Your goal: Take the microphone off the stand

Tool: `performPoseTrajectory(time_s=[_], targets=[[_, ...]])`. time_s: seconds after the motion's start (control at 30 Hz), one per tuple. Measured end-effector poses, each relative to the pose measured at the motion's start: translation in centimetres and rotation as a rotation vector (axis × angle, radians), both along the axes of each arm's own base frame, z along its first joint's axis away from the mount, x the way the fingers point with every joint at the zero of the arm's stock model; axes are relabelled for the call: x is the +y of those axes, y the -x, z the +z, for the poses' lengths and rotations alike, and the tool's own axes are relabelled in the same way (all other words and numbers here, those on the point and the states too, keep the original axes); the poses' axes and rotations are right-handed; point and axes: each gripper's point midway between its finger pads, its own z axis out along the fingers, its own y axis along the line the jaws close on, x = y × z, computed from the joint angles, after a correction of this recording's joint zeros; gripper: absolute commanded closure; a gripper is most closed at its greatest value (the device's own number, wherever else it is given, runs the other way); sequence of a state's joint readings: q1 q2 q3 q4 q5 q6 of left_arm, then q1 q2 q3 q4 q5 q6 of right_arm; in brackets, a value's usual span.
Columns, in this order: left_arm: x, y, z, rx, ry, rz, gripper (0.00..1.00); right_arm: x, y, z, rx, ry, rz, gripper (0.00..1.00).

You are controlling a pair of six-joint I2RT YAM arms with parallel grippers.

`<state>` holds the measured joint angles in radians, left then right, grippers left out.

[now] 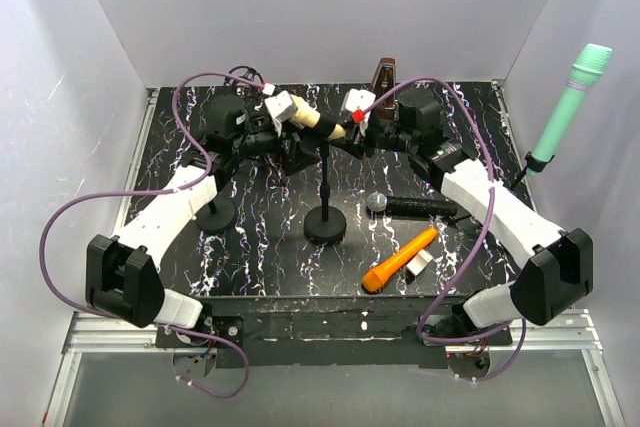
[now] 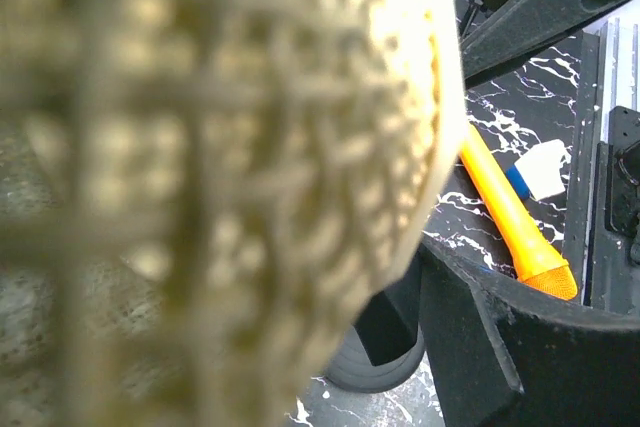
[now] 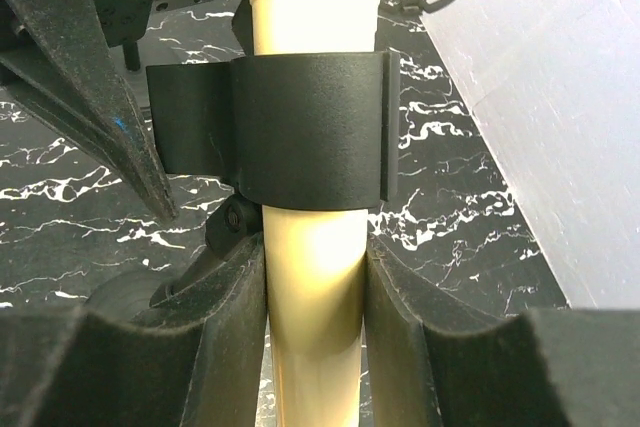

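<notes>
Right wrist view alone shows right claw [image 3: 314, 282] gripping the microphone [image 3: 312, 372] — left claw [image 1: 283, 109] unclear.

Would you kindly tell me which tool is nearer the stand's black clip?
Right. The right tool grips the cream microphone beside the clip; the left tool is a little farther off, its open fingers reaching past the microphone's mesh head towards the clip.

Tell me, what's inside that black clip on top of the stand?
The handle of the cream microphone runs through the clip, showing above and below. The right gripper pinches it just under the clip. The stretch inside is hidden by the clip's band.
</notes>
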<state>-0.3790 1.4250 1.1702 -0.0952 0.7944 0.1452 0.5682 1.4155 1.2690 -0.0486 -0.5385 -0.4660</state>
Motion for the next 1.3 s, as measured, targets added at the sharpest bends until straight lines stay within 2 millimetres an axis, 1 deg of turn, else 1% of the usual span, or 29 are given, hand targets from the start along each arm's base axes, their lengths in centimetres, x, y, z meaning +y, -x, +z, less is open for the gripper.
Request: performPoseTrajectory(time_s=[0.07, 0.13, 0.17, 0.23, 0.37, 0.4, 0.47, 0.5, 0.7, 0.73, 0.77, 0.8, 0.83, 0.87, 0.9, 1.0, 1.03, 1.07, 1.17, 1.23, 1.3], targets=[[0.1, 0.5, 0.0, -0.014, 0.002, -0.009, 0.23, 0.2, 0.4, 0.0, -0.018, -0.004, 0.021, 0.99], [0.3, 0.8, 0.0, -0.025, 0.008, -0.008, 0.27, 0.4, 0.6, 0.0, -0.031, -0.004, 0.035, 0.99], [0.3, 0.9, 0.0, -0.031, 0.012, -0.008, 0.31, 0.5, 0.7, 0.1, -0.037, -0.003, 0.04, 0.99], [0.2, 1.1, 0.1, -0.037, 0.018, -0.023, 0.42, 0.6, 0.7, 0.1, -0.043, -0.002, 0.043, 0.99], [0.0, 1.6, 0.2, -0.041, 0.029, -0.055, 0.72, 0.6, 0.7, 0.0, -0.046, 0.003, 0.044, 0.99], [0.0, 1.6, 0.2, -0.041, 0.03, -0.059, 0.78, 0.5, 0.8, 0.0, -0.046, 0.004, 0.044, 0.99], [0.0, 1.7, 0.2, -0.037, 0.033, -0.06, 0.95, 0.6, 0.7, 0.0, -0.046, 0.005, 0.042, 0.99], [0.0, 1.7, 0.2, -0.036, 0.033, -0.06, 1.0, 0.6, 0.7, -0.1, -0.045, 0.005, 0.041, 0.99], [0.1, 1.6, 0.2, -0.018, 0.039, -0.049, 1.0, 0.7, 0.6, 0.1, -0.016, -0.001, 0.029, 0.99], [0.2, 1.5, 0.2, -0.013, 0.041, -0.044, 0.98, 0.8, 0.5, 0.1, -0.004, 0.002, 0.028, 0.99], [0.2, 1.5, 0.2, -0.009, 0.042, -0.039, 0.8, 1.0, 0.4, 0.1, 0.004, 0.003, 0.028, 0.99], [0.3, 1.4, 0.2, -0.006, 0.042, -0.032, 0.57, 1.1, 0.3, 0.1, 0.01, 0.005, 0.029, 0.99], [0.4, 1.3, 0.2, -0.004, 0.042, -0.023, 0.44, 1.2, 0.2, 0.1, 0.012, 0.006, 0.029, 0.99], [0.5, 1.2, 0.3, 0.0, 0.042, -0.014, 0.36, 1.3, 0.1, 0.1, 0.015, 0.008, 0.03, 0.99], [0.6, 1.1, 0.3, 0.003, 0.042, -0.007, 0.32, 1.3, 0.1, 0.0, 0.015, 0.009, 0.03, 0.99], [0.8, 0.9, 1.0, 0.019, 0.065, 0.038, 0.31, 1.3, 0.0, -0.1, 0.015, 0.013, 0.025, 0.99], [0.9, 0.8, 1.6, 0.022, 0.081, 0.054, 0.31, 1.3, 0.2, -0.1, 0.011, 0.015, 0.026, 0.99], [1.1, 0.8, 2.8, 0.017, 0.114, 0.07, 0.32, 1.3, 0.2, -0.1, 0.011, 0.015, 0.026, 0.99], [1.4, 1.0, 4.4, 0.002, 0.158, 0.079, 0.35, 1.1, 0.2, -0.1, 0.011, 0.019, 0.017, 0.99], [1.4, 1.2, 5.0, 0.001, 0.177, 0.07, 0.36, 1.0, 0.1, -0.1, 0.01, 0.021, 0.011, 0.99], [1.4, 1.4, 5.0, 0.012, 0.183, 0.059, 0.34, 1.0, 0.0, -0.2, 0.012, 0.022, 0.002, 0.99]])
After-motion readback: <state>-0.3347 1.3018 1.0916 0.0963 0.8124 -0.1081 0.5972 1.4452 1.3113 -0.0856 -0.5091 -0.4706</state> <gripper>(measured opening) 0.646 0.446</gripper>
